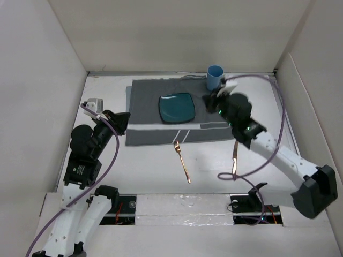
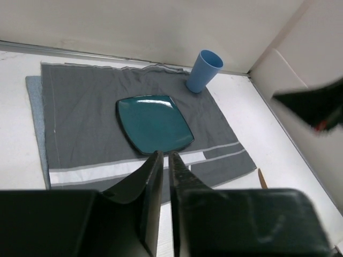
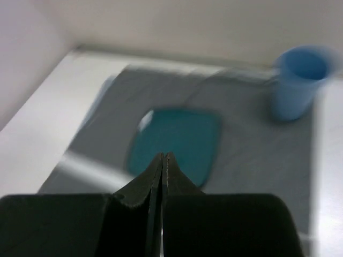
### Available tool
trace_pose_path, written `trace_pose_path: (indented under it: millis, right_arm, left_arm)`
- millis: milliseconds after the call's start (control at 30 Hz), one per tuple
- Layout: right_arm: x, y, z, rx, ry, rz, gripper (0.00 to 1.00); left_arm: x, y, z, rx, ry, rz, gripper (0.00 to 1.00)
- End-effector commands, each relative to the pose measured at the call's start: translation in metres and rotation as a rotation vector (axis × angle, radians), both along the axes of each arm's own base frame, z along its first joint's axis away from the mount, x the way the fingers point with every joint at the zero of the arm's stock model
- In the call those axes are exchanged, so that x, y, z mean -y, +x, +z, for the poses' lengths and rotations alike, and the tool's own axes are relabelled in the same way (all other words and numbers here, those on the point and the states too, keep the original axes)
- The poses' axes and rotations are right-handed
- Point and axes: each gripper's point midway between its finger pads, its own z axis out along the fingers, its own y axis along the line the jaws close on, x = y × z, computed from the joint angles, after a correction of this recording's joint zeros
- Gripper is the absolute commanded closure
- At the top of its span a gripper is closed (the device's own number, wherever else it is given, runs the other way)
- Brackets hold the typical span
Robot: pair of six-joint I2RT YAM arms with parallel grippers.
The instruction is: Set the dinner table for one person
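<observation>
The white dinner table (image 1: 134, 166) carries a grey placemat (image 1: 144, 107) with a white stripe. On the mat lie a square teal plate (image 1: 177, 108) and, at its far right corner, an upright blue cup (image 1: 215, 77). A copper fork (image 1: 182, 159) and a copper knife (image 1: 235, 156) lie on the bare table in front of the mat. My left gripper (image 1: 124, 121) hovers over the mat's left edge, its jaws nearly together and empty (image 2: 166, 154). My right gripper (image 1: 209, 100) hangs just right of the plate, below the cup, shut and empty (image 3: 163, 155).
White walls enclose the table at the back and on both sides. A purple cable loops from the right arm down to the table near the knife (image 1: 228, 175). The placemat (image 2: 80, 107) has a rumpled far edge near the cup (image 2: 203, 70).
</observation>
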Motion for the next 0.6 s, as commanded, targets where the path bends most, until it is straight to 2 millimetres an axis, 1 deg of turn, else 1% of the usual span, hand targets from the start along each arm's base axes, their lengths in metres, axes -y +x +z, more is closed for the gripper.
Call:
trace_pose_path:
  millis: [0,33,67,100,133,167,200,233,267,300,333,367,400,433,467,500,533,567]
  right_arm:
    - [-0.042,-0.051,-0.048,-0.026,0.025,0.056,1.0]
    - [-0.066,-0.086,-0.066,-0.054,-0.001,0.143,1.0]
    - [-0.075,-0.102,-0.073,-0.068,-0.018,0.174,1.0]
    - [-0.078,-0.117,-0.086,-0.107,-0.055,0.194,1.0]
    - [-0.08,-0.129,-0.092,-0.13,-0.056,0.201,1.0]
    - [-0.09,-0.147,-0.099,-0.157,-0.055,0.235,1.0]
    - [-0.09,-0.157,-0.111,-0.225,-0.028,0.231,1.0]
    - [-0.091,-0.162,-0.118,-0.259,-0.013,0.247,1.0]
    - [-0.087,-0.172,-0.136,-0.289,-0.017,0.271,1.0]
    - [-0.096,-0.181,-0.135,-0.272,0.009,0.349,1.0]
    - [-0.098,-0.185,-0.14,-0.259,0.011,0.366,1.0]
    - [-0.094,-0.189,-0.152,-0.271,0.003,0.353,1.0]
    - [-0.089,-0.188,-0.16,-0.287,-0.025,0.315,1.0]
    - [-0.087,-0.187,-0.17,-0.31,-0.083,0.285,1.0]
    - [-0.091,-0.185,-0.168,-0.316,-0.077,0.282,1.0]
    - [-0.085,-0.186,-0.18,-0.349,-0.137,0.249,0.93]
    - [-0.086,-0.184,-0.185,-0.371,-0.163,0.236,0.86]
    - [-0.087,-0.183,-0.192,-0.384,-0.197,0.237,0.8]
  left_arm:
    - [0.002,-0.006,0.03,0.094,-0.021,-0.023,0.95]
    - [0.002,-0.007,0.032,0.099,-0.023,-0.023,0.98]
    - [0.002,-0.006,0.03,0.094,-0.024,-0.02,1.0]
    - [0.001,-0.004,0.029,0.086,-0.022,-0.01,1.0]
    - [0.0,-0.004,0.028,0.081,-0.024,-0.007,1.0]
    - [0.0,-0.004,0.028,0.081,-0.024,-0.006,1.0]
    - [0.0,-0.004,0.029,0.083,-0.026,-0.006,1.0]
    - [-0.001,-0.005,0.029,0.084,-0.028,-0.001,1.0]
    - [-0.002,-0.004,0.03,0.086,-0.027,0.003,1.0]
    - [-0.003,-0.003,0.029,0.082,-0.026,0.013,1.0]
    - [-0.003,-0.004,0.028,0.08,-0.026,0.011,1.0]
    - [-0.003,-0.004,0.028,0.078,-0.028,0.011,1.0]
    - [-0.002,-0.006,0.03,0.089,-0.032,0.005,1.0]
    - [-0.002,-0.004,0.029,0.084,-0.031,0.008,1.0]
    - [-0.003,-0.004,0.029,0.085,-0.03,0.011,1.0]
    - [-0.003,-0.003,0.027,0.076,-0.028,0.011,1.0]
    - [-0.002,-0.001,0.025,0.067,-0.026,0.013,1.0]
    - [-0.001,-0.001,0.025,0.063,-0.027,0.004,1.0]
